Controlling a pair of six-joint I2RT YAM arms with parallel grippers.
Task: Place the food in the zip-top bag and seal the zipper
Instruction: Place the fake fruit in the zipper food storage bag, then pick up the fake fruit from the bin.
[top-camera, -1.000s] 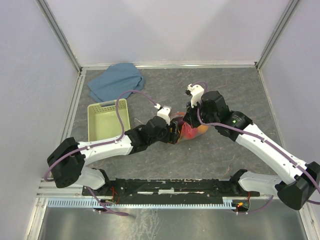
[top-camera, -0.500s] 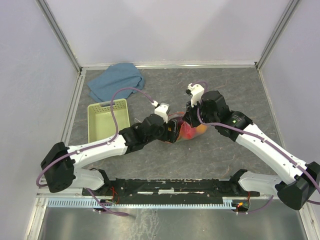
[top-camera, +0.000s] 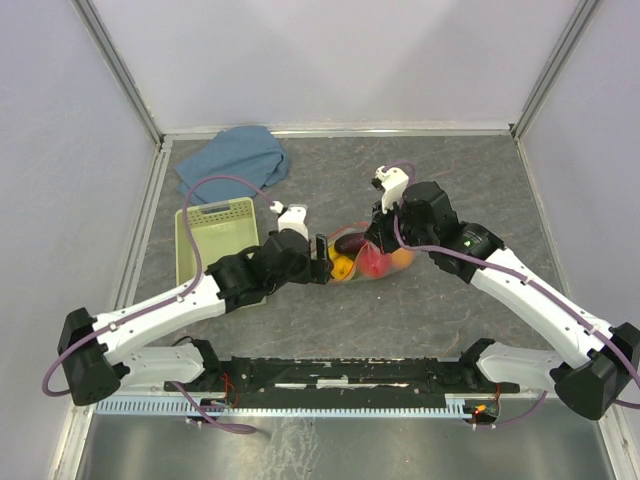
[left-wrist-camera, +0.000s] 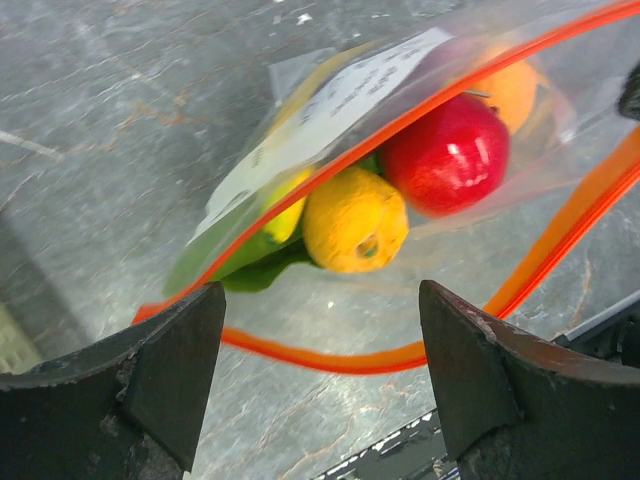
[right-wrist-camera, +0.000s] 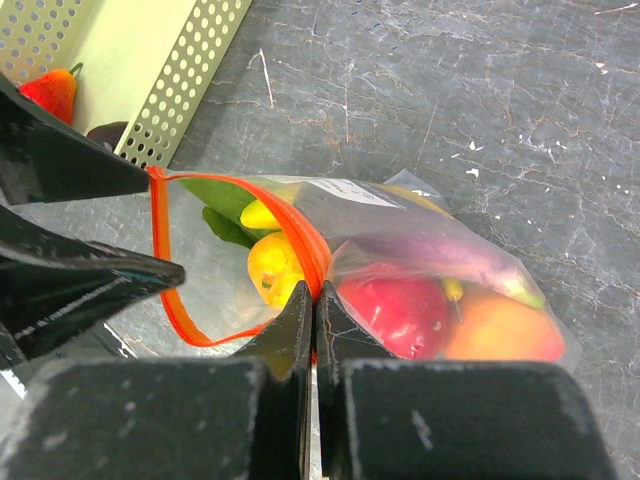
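Observation:
The zip-top bag (top-camera: 372, 262) lies mid-table with its mouth open toward the left. Inside it are a red apple (right-wrist-camera: 395, 310), an orange fruit (right-wrist-camera: 500, 330), a yellow lemon (left-wrist-camera: 355, 220), a banana, a green leaf (left-wrist-camera: 250, 262) and a purple piece (right-wrist-camera: 440, 255). The red-orange zipper (left-wrist-camera: 330, 356) forms an open loop; no white slider shows. My right gripper (right-wrist-camera: 314, 300) is shut on the zipper's upper strip. My left gripper (left-wrist-camera: 320, 370) is open and empty, just outside the bag's mouth, its fingers (left-wrist-camera: 170, 370) wide apart. It also shows in the top view (top-camera: 320, 258).
A pale green basket (top-camera: 215, 240) stands left of the bag; in the right wrist view a red toy (right-wrist-camera: 50, 90) and a dark piece (right-wrist-camera: 105, 133) lie in it. A blue cloth (top-camera: 232, 162) lies at the back left.
My left gripper has drawn back to the left, away from the bag's mouth, and the yellow lemon now shows in the bag. The right arm has not moved.

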